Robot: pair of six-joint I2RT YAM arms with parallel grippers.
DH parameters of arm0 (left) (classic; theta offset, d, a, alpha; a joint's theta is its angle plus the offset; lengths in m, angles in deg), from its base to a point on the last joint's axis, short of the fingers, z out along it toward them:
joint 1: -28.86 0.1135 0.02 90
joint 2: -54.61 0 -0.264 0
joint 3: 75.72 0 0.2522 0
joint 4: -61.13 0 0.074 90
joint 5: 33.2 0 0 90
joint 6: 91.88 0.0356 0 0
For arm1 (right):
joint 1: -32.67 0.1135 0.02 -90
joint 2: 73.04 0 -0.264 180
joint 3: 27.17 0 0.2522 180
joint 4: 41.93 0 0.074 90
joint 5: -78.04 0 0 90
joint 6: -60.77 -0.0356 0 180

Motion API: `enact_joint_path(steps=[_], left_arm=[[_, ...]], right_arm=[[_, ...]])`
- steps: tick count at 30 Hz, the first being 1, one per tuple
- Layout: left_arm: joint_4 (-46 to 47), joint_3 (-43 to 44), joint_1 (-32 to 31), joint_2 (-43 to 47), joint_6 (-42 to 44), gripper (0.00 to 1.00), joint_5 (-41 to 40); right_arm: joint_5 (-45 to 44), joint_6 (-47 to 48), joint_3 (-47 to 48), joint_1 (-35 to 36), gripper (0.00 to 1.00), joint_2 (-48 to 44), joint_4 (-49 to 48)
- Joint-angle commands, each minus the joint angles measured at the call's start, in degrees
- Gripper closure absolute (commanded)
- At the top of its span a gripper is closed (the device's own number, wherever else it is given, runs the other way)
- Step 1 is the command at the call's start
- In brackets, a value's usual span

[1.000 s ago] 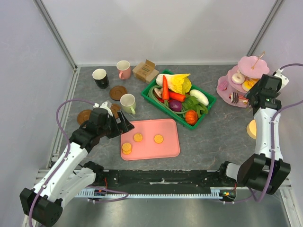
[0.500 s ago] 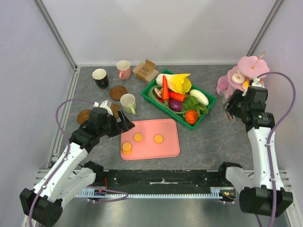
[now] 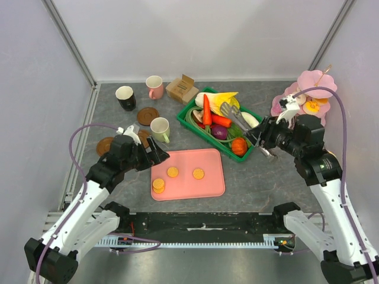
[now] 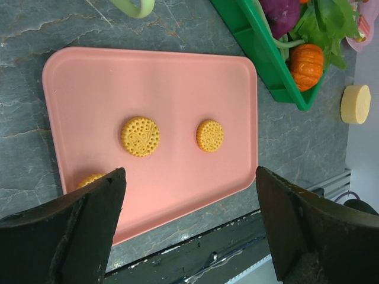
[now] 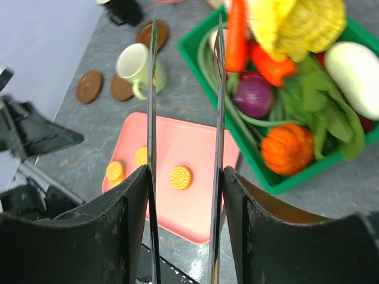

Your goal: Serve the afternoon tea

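We hold tongs (image 5: 152,89) beside the pink tray (image 4: 177,77)
Our right pincer (image 5: 185,175) grasps the tongs over the green basket (image 5: 290,182) behind the tray; our left pincer (image 4: 189,171) hangs released above the tray's four orange biscuits (image 4: 140,135).

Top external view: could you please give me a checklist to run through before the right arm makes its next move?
1. Right end effector is gripping the metal tongs: ok.
2. Tongs are carrying a sweet: not ok. The right wrist view shows nothing between the blades.
3. Pink tray has free room: ok. Only four biscuits lie on it.
4. Left end effector is open and holding nothing: ok. It sits at the tray's left edge.
5. Tongs are clear of the green basket: cannot tell. They reach over the vegetables and their height is unclear.
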Motion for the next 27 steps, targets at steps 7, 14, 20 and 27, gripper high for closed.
enact_joint_path(steps=[7, 14, 20, 27], left_arm=[[-3.05, 1.95, -0.07, 3.46, -0.17, 0.04, -3.12], [-7.8, 3.62, -0.16, 6.01, 0.45, 0.04, -6.82], [-7.89, 2.92, -0.07, 6.28, 0.54, 0.04, -6.99], [-7.36, 1.95, -0.07, 6.45, 0.71, 0.04, -6.55]], right_arm=[[-19.16, 11.05, 1.29, 35.41, 0.42, 7.8, -6.29], [-47.65, 10.89, 4.02, 55.5, 0.41, 20.99, 3.46], [-44.96, 5.0, 2.27, 58.75, 0.41, 20.56, 9.97], [-44.86, 3.15, 2.52, 63.06, 0.41, 24.6, 14.9]])
